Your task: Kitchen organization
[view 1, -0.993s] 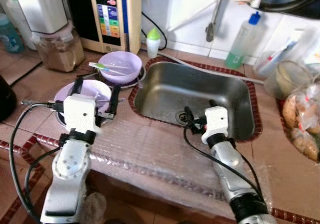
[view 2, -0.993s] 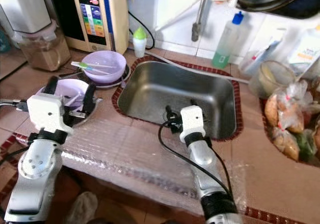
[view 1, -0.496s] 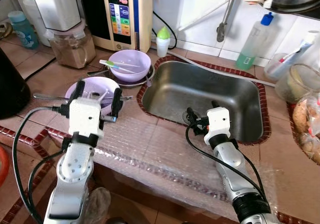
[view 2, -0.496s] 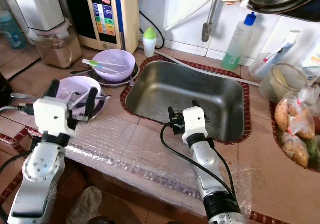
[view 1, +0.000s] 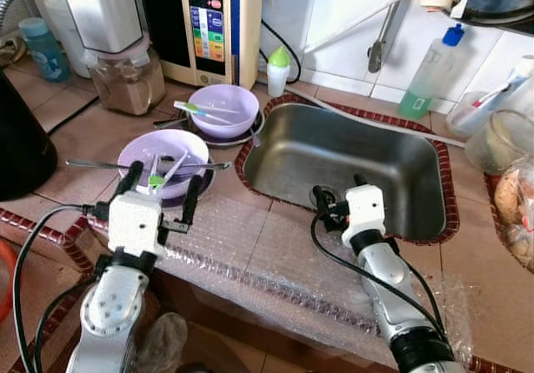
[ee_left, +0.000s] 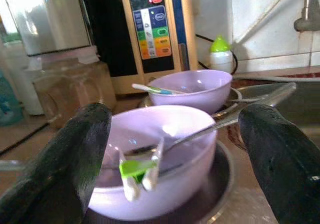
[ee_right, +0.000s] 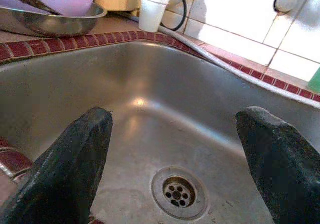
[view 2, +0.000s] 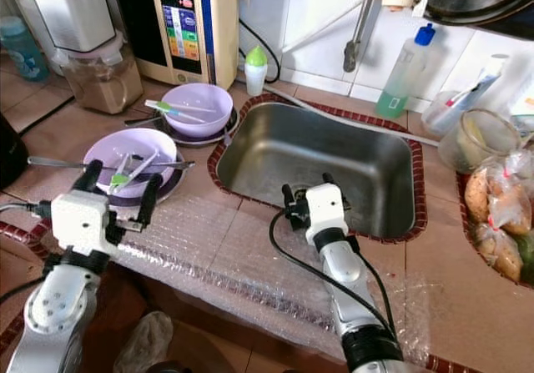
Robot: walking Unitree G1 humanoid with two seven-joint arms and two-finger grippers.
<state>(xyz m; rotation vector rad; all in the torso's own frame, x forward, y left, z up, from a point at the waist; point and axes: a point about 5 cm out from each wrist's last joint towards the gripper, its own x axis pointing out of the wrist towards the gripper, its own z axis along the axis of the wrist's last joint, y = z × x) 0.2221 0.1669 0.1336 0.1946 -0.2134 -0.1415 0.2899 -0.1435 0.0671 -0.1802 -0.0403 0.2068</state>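
At worktop front edge: left gripper, fingers spread wide, empty, just before near lilac bowl.
Over sink front rim: right gripper, fingers spread wide, empty.

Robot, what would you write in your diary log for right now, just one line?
left gripper: open, before near purple bowl | right gripper: open, over sink edge | bowl holds utensils | nothing grasped
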